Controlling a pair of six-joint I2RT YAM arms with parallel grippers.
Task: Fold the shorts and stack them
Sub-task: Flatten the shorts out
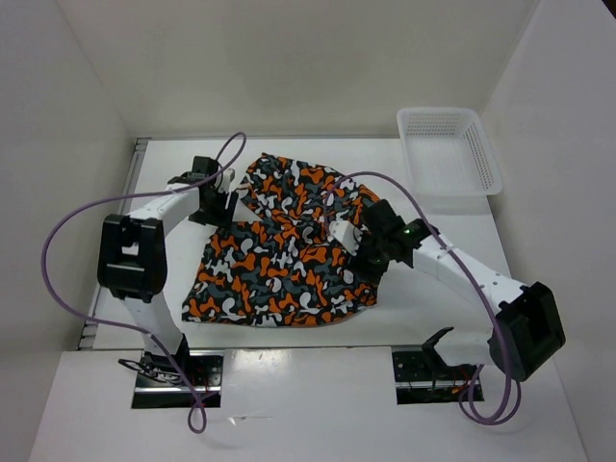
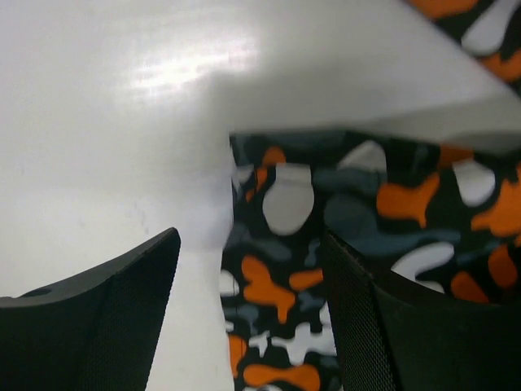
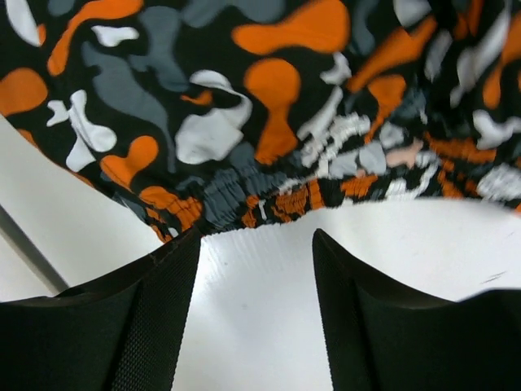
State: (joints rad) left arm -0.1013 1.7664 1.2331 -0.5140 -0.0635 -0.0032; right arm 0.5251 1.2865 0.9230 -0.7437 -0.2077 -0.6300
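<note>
The shorts (image 1: 279,260), in an orange, black, grey and white blotch print, lie spread and partly doubled over in the middle of the white table (image 1: 433,308). My left gripper (image 1: 223,192) hovers open at their upper left edge. In the left wrist view the left gripper (image 2: 251,244) straddles the edge of the shorts (image 2: 407,204), gripping nothing. My right gripper (image 1: 345,236) stands open at their right side. In the right wrist view the right gripper (image 3: 256,244) has only bare table between its fingers, just short of the gathered waistband (image 3: 326,183).
A white plastic mesh basket (image 1: 448,149) stands at the back right corner of the table. White walls close in the table at the back and on both sides. Purple cables loop over both arms.
</note>
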